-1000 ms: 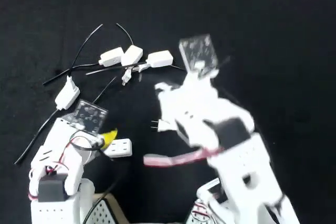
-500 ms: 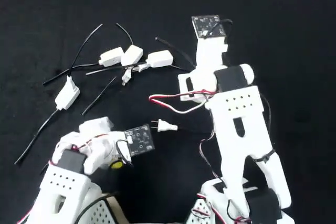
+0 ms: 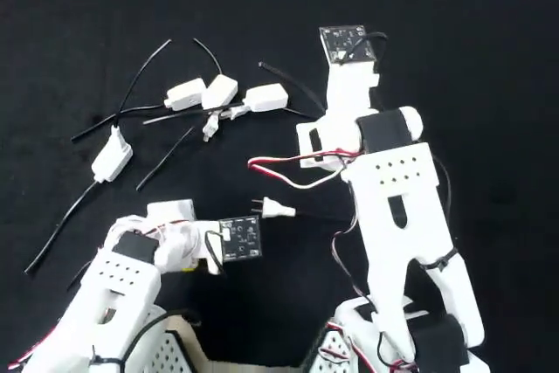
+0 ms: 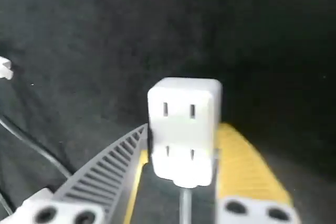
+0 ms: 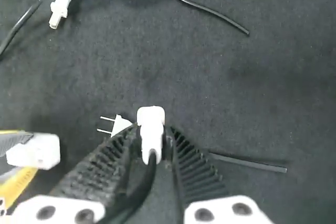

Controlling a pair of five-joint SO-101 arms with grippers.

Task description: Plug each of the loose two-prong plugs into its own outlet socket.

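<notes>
1. Centrally, plug [image 5: 150,121]: white two-prong body, mid-table between the arms. The dark jaws of the right gripper [image 5: 151,139] are clamped on another white corded piece above it. Its prongs point sideways and its cord runs off to the right along the table.
2. Socket [image 4: 184,114]: white block with two slot pairs, pinched between the grey and yellow fingers [image 4: 247,156] of the left gripper [image 4: 184,150]. The slotted face is turned outward, near the prongs but apart from them.
3. Handling (judged): both pieces look light, rigid and smooth, so a weak pinch may let them twist. The thin prongs could bend if misaligned. Hold the plug by the flat sides of its body, never by cord or prongs.
4. Cluster [image 3: 218,92]: further white corded pieces lying loose, farther out on the black table [image 3: 489,85].
</notes>
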